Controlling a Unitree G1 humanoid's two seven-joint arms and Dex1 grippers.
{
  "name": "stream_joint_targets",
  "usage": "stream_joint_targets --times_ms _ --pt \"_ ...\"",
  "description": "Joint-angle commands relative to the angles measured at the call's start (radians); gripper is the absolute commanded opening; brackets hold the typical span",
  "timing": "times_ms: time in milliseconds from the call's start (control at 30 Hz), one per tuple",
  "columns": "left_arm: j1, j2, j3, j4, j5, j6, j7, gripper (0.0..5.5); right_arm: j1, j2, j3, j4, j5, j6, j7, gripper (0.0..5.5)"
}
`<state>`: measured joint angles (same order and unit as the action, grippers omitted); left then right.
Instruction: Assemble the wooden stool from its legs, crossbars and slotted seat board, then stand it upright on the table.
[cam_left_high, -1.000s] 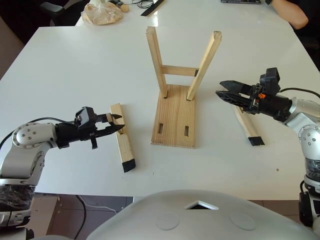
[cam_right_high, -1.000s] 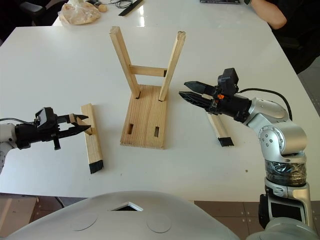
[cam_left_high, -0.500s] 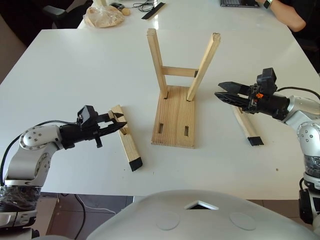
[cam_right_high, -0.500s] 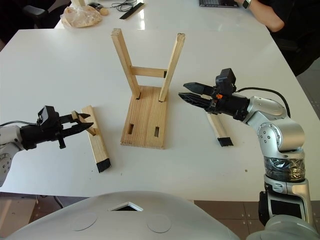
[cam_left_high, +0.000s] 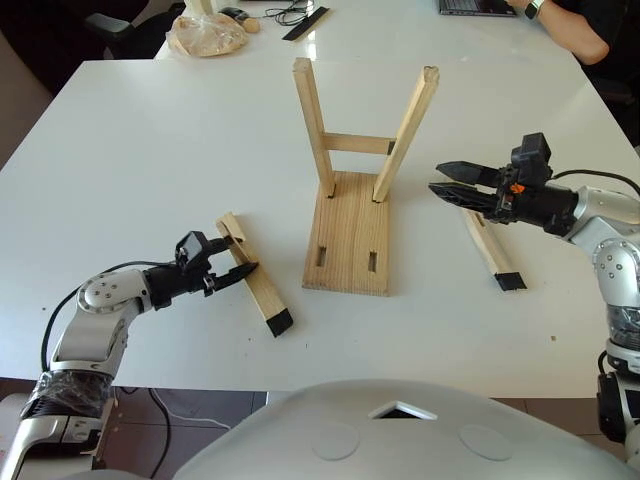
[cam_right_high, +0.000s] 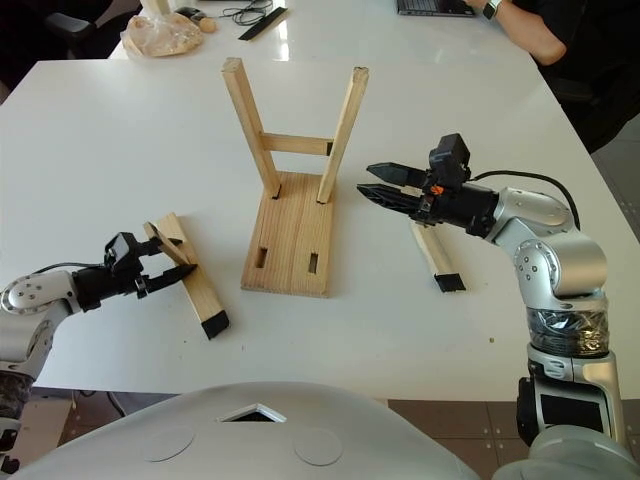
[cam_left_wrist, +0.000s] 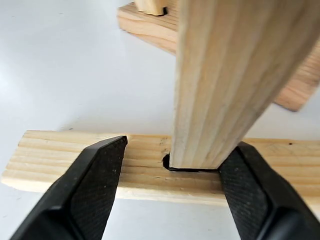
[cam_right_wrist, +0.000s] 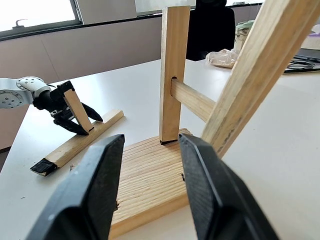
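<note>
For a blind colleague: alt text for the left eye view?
A seat board lies on a table, two legs and a crossbar standing in it. The open left gripper straddles the crossbar stub of a loose leg; the open right gripper hovers beside those legs.

Silver arms (cam_right_high: 560, 262), black fingers (cam_right_wrist: 95, 190), black cables (cam_right_high: 525, 178)

Left arm (cam_left_high: 105, 300): elbow bent, sits low, left of the flat slotted wooden seat board (cam_left_high: 350, 240), forearm aimed at the board's near half. Left gripper (cam_left_high: 236, 262) is near the board's left edge, not touching it, fingers (cam_left_wrist: 92, 187) spread apart. Right arm (cam_left_high: 590, 205): forearm roughly level, coming in from the board's right. Right gripper (cam_left_high: 436, 177) is just right of the board's far end, held off the surface, fingers (cam_right_wrist: 95, 195) apart and pointing at the board.
</note>
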<state>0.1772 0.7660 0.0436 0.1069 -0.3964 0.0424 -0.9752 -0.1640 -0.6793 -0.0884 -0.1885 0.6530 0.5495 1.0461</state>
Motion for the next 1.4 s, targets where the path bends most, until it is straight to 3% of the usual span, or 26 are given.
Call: stream_joint_targets --times_ms 33,233,400,567,800,1233,1400 --pt "-0.002 0.024 0.077 -0.098 -0.076 0.115 -0.004 3.14 -0.019 -0.001 -0.001 0.007 -0.015 -0.010 -0.005 2.00" --pt "-0.041 0.074 0.269 -0.390 -0.320 0.337 0.022 3.14 -0.007 0.000 -0.013 -0.001 -0.014 -0.015 -0.014 2.00" --pt "-0.175 0.111 0.392 -0.496 -0.538 0.501 0.099 3.14 0.005 0.005 -0.024 -0.014 -0.007 -0.014 -0.031 2.00" --pt "-0.310 0.083 0.327 -0.497 -0.545 0.596 0.244 3.14 0.010 0.018 -0.019 -0.023 -0.008 -0.012 -0.044 2.00" --pt "-0.310 0.089 0.314 -0.566 -0.551 0.631 0.258 3.14 0.025 0.021 -0.022 -0.035 -0.005 -0.010 -0.048 2.00" --pt "-0.206 0.091 0.368 -0.621 -0.573 0.642 0.224 3.14 0.036 0.023 -0.023 -0.047 0.000 -0.002 -0.059 2.00" --pt "-0.058 0.036 0.267 -0.597 -0.455 0.579 0.181 3.14 0.027 0.022 -0.010 -0.033 -0.004 0.001 -0.051 2.00"
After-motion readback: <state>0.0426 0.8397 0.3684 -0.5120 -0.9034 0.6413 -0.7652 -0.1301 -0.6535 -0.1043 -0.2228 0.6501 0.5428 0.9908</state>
